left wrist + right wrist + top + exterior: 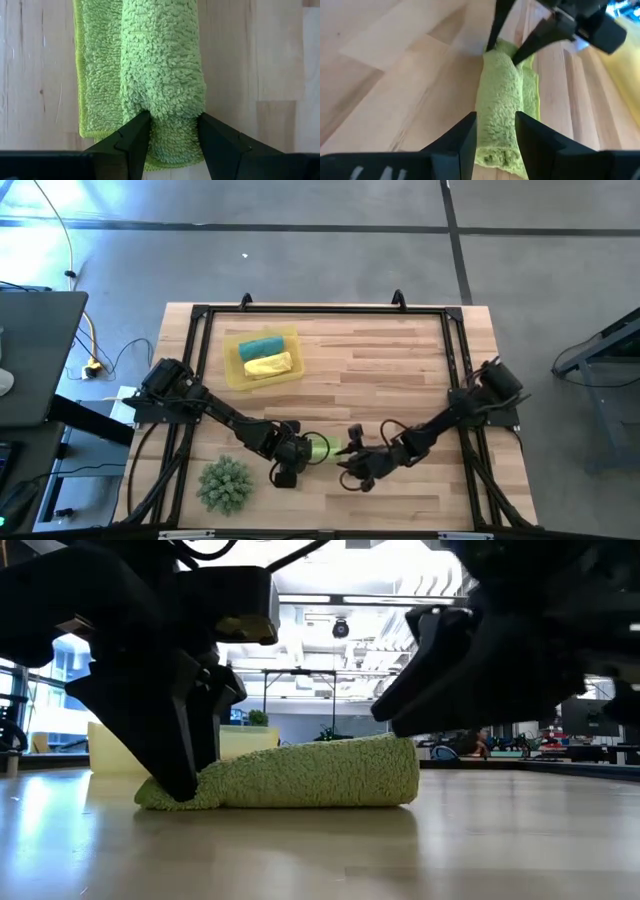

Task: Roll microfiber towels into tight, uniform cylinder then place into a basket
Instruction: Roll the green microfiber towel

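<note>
Right wrist view: both tools at one green towel roll.
Left tool (172,132) pinches the green towel (162,65); right tool (495,132) hovers just above its other end, fingers apart.

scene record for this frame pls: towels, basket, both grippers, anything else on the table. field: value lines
green towel: rolled, lying on the table near its front edge, a loose flap still flat beside the roll
left gripper: fingers pinching one end of the green towel
right gripper: just above the roll's other end, fingers not yet around it
basket: back left of the table
teal towel: rolled, in the basket
yellow towel: rolled, in the basket beside the teal one
plant ball: front left corner
</note>
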